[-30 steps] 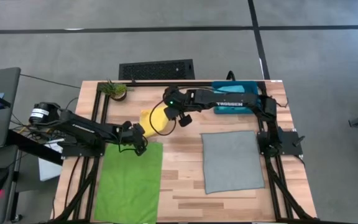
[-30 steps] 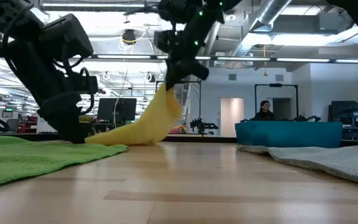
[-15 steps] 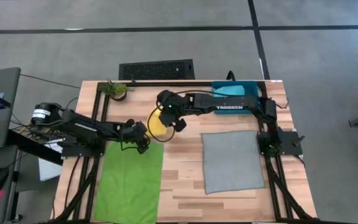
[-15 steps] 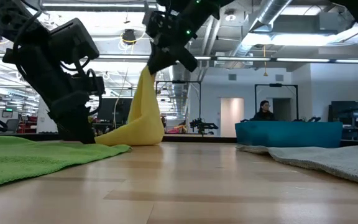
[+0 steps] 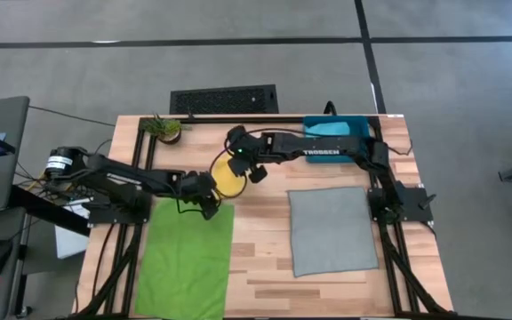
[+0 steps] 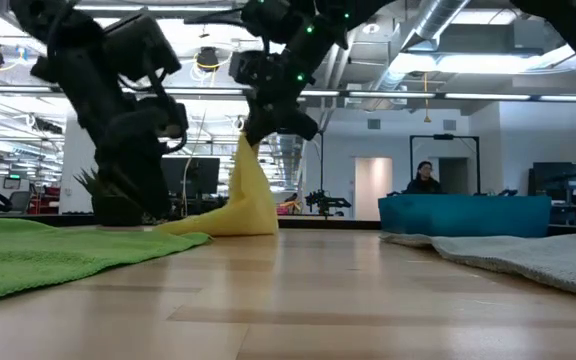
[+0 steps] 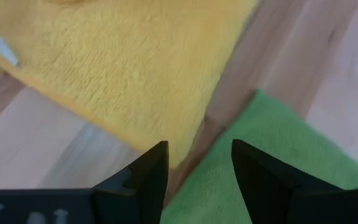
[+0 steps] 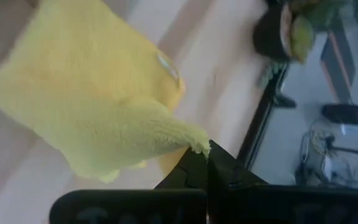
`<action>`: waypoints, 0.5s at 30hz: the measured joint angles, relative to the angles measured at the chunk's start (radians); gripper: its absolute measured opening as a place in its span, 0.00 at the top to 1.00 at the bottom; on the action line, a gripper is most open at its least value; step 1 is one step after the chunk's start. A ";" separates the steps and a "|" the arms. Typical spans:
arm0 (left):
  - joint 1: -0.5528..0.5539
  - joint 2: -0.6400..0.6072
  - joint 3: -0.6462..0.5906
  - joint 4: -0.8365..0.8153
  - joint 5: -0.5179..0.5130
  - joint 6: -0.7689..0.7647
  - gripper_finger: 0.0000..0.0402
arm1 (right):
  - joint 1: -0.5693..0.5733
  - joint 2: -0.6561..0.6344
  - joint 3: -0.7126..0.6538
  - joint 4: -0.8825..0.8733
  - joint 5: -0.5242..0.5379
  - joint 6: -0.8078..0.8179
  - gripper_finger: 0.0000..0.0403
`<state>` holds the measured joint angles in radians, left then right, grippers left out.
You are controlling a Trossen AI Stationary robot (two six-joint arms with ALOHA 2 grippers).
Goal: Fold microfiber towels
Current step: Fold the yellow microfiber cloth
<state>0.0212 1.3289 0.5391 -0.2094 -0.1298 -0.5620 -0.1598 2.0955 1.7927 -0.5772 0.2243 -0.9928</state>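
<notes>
The yellow towel [image 5: 229, 181] lies at the table's far middle, with one corner raised. My right gripper [image 5: 236, 163] is shut on that corner above the towel. My left gripper [image 7: 197, 169] is open just over the towel's near corner [image 7: 179, 149], where it meets the green towel [image 5: 185, 258]; I cannot tell whether it touches. The green towel lies flat at the near left and the grey towel [image 5: 331, 229] flat at the right. A light turquoise cloth [image 5: 331, 129] lies in the teal bin. My right gripper pinches a corner of the yellow towel [image 8: 194, 147] between its two fingers, coming from above and from the table's right. The towel hangs slack below the fingers [image 6: 248, 160]. Its lower part [image 6: 218, 218] lies on the table.
The teal bin [image 6: 463, 214] stands at the far right corner. A small potted plant [image 5: 165, 129] stands at the far left corner. Bare wood shows between the green and grey towels. A person [image 6: 424, 178] is in the room far behind the table.
My right gripper has carried the held corner of the yellow towel toward the table's left, so that the raised part now stands over the part still lying on the table. My left gripper has shifted a little toward the table's right, along the towel's near corner.
</notes>
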 joint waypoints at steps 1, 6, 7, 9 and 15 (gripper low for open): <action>-0.001 0.000 0.018 -0.042 -0.001 0.000 0.58 | -0.005 -0.003 -0.001 -0.003 0.019 0.000 0.99; -0.001 0.000 0.057 -0.137 -0.014 0.031 0.58 | -0.023 -0.009 0.014 -0.022 0.146 -0.002 0.99; -0.001 0.000 0.058 -0.141 -0.014 0.032 0.58 | -0.026 -0.009 0.025 -0.038 0.157 -0.002 0.99; -0.001 0.000 0.057 -0.145 -0.014 0.032 0.58 | -0.030 -0.010 0.041 -0.039 0.162 -0.002 0.99; -0.001 0.000 0.058 -0.145 -0.028 0.026 0.58 | -0.012 -0.009 0.054 -0.041 0.029 -0.010 0.99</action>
<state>0.0200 1.3285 0.5967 -0.3546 -0.1579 -0.5358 -0.1716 2.0861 1.8465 -0.6178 0.2536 -1.0027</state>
